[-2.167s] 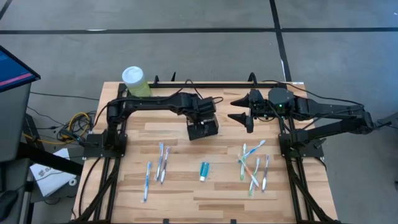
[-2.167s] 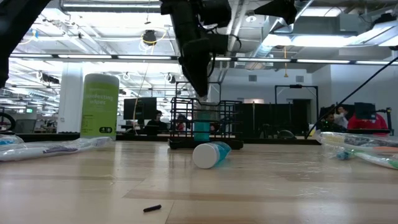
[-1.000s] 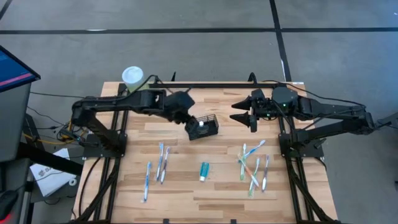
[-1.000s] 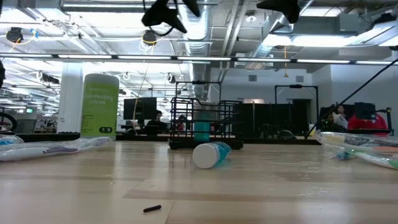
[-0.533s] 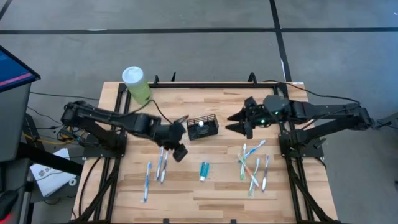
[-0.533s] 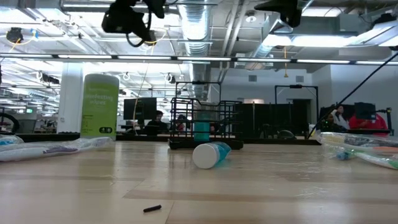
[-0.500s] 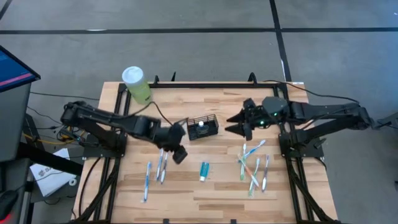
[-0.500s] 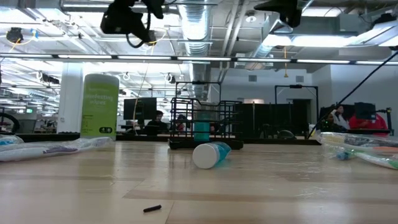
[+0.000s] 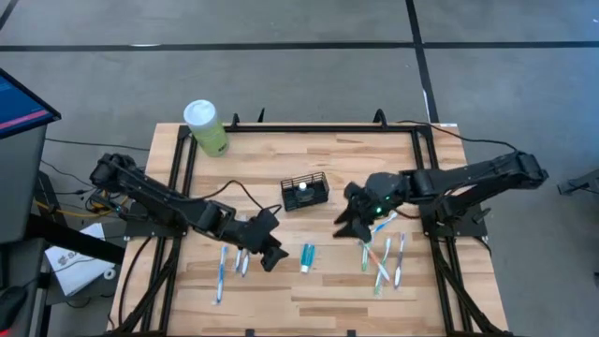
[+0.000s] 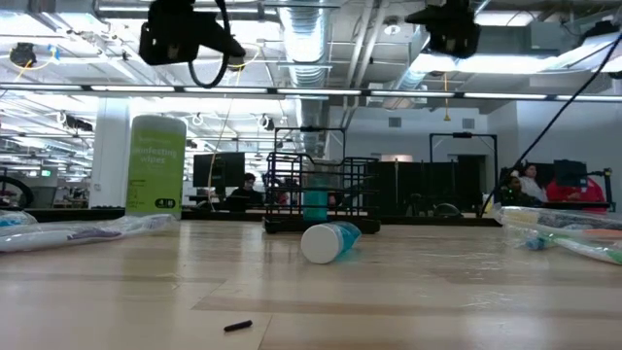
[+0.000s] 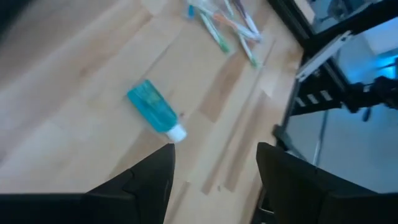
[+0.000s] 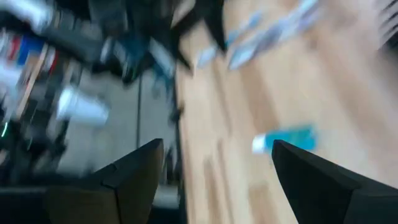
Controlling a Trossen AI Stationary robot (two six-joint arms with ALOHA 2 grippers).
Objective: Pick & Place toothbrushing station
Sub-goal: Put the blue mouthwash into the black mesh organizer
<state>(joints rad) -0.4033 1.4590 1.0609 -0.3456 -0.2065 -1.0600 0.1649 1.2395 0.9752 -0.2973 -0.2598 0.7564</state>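
Observation:
The toothbrushing station, a small black wire caddy (image 9: 305,193) (image 10: 321,190), stands on its base at the table's middle, with a teal item with a white top inside it. No gripper touches it. My left gripper (image 9: 270,240) (image 11: 214,168) hovers open in front of it and to its left, between the left toothbrushes (image 9: 234,257) and a blue tube (image 9: 307,256) (image 11: 155,109). To the caddy's right, my right gripper (image 9: 347,211) (image 12: 217,162) hovers open above the table. The blue tube (image 12: 286,138) lies ahead of it too.
A green canister with a white lid (image 9: 206,126) (image 10: 155,165) stands at the far left corner. A second group of toothbrushes (image 9: 382,253) lies at the near right. The blue tube (image 10: 330,241) lies on its side in front of the caddy.
My left gripper has swung away from the caddy toward the table's near edge and risen higher, still open. My right gripper has come from the far right toward the table's middle and down, rolling as it went, still open. The caddy has stayed in place.

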